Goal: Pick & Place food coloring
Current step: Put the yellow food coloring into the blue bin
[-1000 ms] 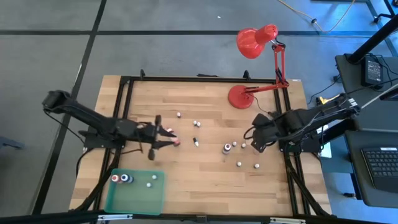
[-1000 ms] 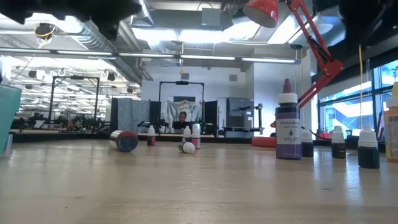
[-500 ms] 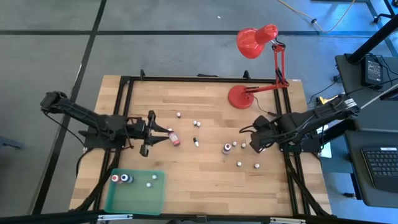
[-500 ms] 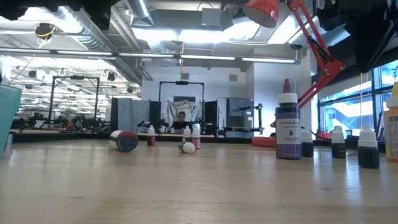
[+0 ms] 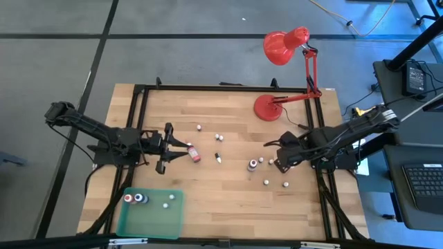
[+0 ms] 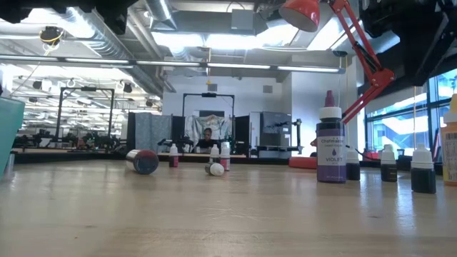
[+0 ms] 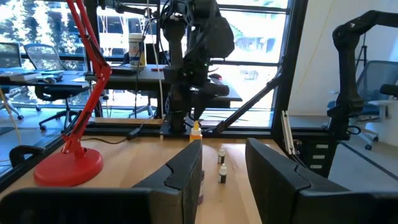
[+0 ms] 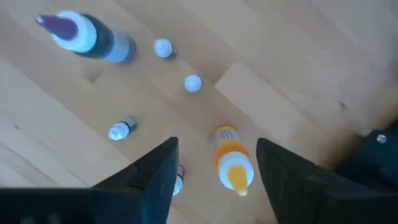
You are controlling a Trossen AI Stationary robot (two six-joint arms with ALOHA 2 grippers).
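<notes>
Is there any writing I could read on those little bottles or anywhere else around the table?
"VIOLET": on the label of the tall dark violet bottle with the white cap, standing on the table in the low view.
A word above it on the same label: too blurred to read.
The orange bottle below the right gripper: no legible print.
The small bottles nearby: labels too small to read.

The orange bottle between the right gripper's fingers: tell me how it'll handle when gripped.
The orange bottle stands upright on the wooden table, tall for its base, so a nudge would probably tip it. Its round body would then likely roll. It looks like small plastic, probably light.
</notes>
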